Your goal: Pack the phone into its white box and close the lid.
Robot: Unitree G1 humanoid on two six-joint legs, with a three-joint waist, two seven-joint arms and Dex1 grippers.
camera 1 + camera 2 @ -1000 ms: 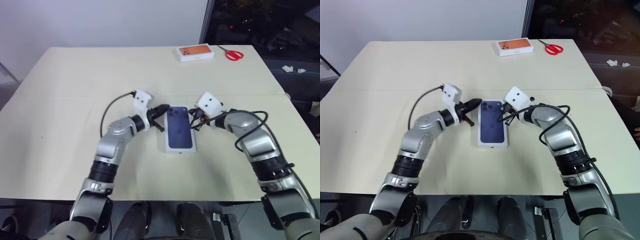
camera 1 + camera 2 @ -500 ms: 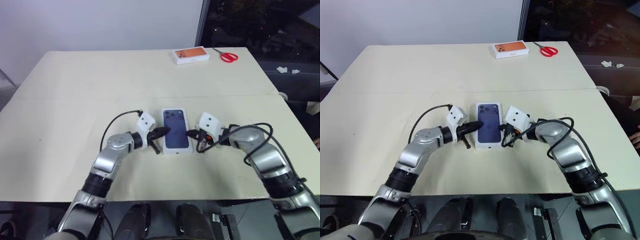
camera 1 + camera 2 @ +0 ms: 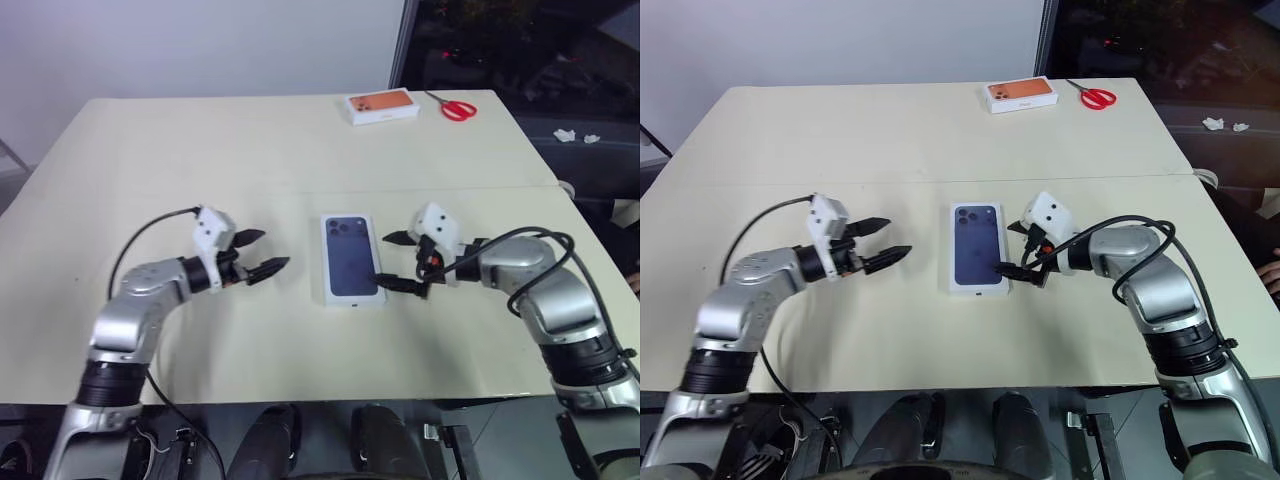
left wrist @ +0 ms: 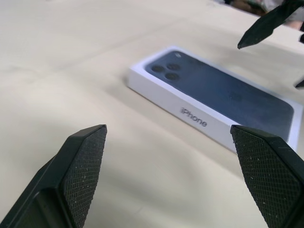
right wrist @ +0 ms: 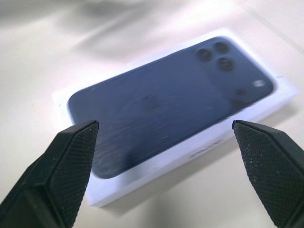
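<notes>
Spread wide and holding nothing: left gripper [image 3: 272, 249] at centre left of the head view, tips aimed toward the middle, well apart from any object. Likewise spread and empty: right gripper [image 3: 383, 260] just right of centre, one black fingertip very near the right-hand edge of the lid [image 3: 352, 258], contact too fine to judge. Probably parked either side so as to leave the package free.

Between the two, at the centre of the frame: lid lying flat, printed dark blue phone picture facing up, edges square and level all round. Seated fully down over the white box, so tray hidden beneath. No sight of the phone itself; by judgement already inside, under the cover. Looks like packing and closing finished, with nothing more to press or align.

Underneath everything: pale cream table [image 3: 180, 150]. Far off at the upper right of the frame, well clear of the work: orange-printed box [image 3: 382, 106] and, just beside it, red-handled scissors [image 3: 455, 108]. Neither needed for the job, hence left at the far edge.
</notes>
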